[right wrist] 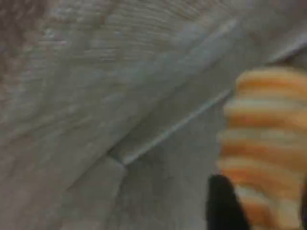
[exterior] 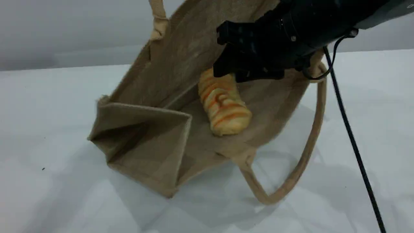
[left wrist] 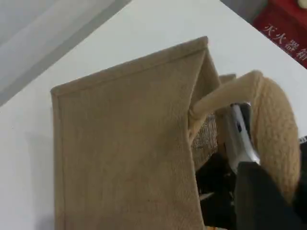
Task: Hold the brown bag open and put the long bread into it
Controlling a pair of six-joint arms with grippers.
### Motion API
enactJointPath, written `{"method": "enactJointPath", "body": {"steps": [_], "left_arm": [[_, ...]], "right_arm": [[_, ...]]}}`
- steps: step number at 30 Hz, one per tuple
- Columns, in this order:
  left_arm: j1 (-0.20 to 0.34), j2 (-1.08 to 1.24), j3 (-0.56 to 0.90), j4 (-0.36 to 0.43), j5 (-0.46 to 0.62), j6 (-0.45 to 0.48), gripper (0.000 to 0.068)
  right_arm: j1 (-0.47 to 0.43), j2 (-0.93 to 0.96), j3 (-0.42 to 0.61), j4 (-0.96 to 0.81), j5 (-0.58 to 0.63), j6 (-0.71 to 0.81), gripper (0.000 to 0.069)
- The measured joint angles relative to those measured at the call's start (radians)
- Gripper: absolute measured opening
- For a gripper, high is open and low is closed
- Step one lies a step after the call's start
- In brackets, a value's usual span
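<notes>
The bread [exterior: 224,105] lies inside the bag [exterior: 155,129], whose handle [left wrist: 268,120] the left claw [left wrist: 240,143] grasps; whether the right claw [exterior: 239,69] grips it, I cannot tell.

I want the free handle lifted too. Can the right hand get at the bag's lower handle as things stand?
Probably yes: the right hand is inside the brown bag over the long bread, and the lower handle lies uncovered on the table.

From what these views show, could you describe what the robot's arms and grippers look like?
The right arm is dark and rounded, shading to grey near the frame's corner, ending in a blocky black right gripper. A thin black cable hangs from it. In the left wrist view, the left gripper shows blurred black fingers.
</notes>
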Motion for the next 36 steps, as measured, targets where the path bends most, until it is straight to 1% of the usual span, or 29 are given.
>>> {"method": "enactJointPath", "body": {"steps": [2,3,5,7,10,14,18,21,24,28,30,33,36], "left_arm": [[0.0,0.0,0.0,0.0,0.0,0.0,0.0088],[0.0,0.0,0.0,0.001,0.0,0.0,0.0088],[0.0,0.0,0.0,0.011,0.0,0.0,0.0088],[0.0,0.0,0.0,0.035,0.0,-0.002,0.0088],[0.0,0.0,0.0,0.038,0.0,-0.002,0.0088],[0.0,0.005,0.0,0.038,0.0,-0.002,0.0088],[0.0,0.021,0.0,0.039,-0.001,0.001,0.0088],[0.006,0.023,0.0,0.054,-0.002,0.014,0.0088],[0.024,0.011,0.0,0.042,0.0,0.03,0.0088],[0.069,-0.001,0.0,0.017,0.001,0.03,0.0088],[0.096,-0.007,0.0,0.011,0.001,0.03,0.0088],[0.135,-0.016,0.0,-0.028,0.001,0.036,0.0088],[0.159,-0.028,0.0,-0.059,0.001,0.061,0.0088]], "right_arm": [[0.0,-0.004,0.0,-0.001,0.033,0.0,0.0437],[0.0,-0.01,0.001,-0.001,0.055,0.0,0.0472],[0.0,-0.031,0.001,-0.007,0.103,0.016,0.0516],[0.0,-0.063,0.002,-0.049,0.152,0.044,0.0533],[-0.004,-0.133,0.002,-0.16,0.214,0.113,0.0538],[-0.039,-0.258,0.002,-0.343,0.265,0.245,0.054],[-0.104,-0.402,0.002,-0.532,0.316,0.396,0.054],[-0.166,-0.513,0.002,-0.656,0.354,0.494,0.0541],[-0.228,-0.619,0.002,-0.76,0.382,0.575,0.054],[-0.292,-0.732,0.003,-0.884,0.431,0.666,0.054],[-0.301,-0.767,0.003,-0.934,0.443,0.703,0.054],[-0.301,-0.771,0.003,-0.972,0.465,0.745,0.054],[-0.301,-0.767,0.004,-0.986,0.462,0.771,0.054]]}}
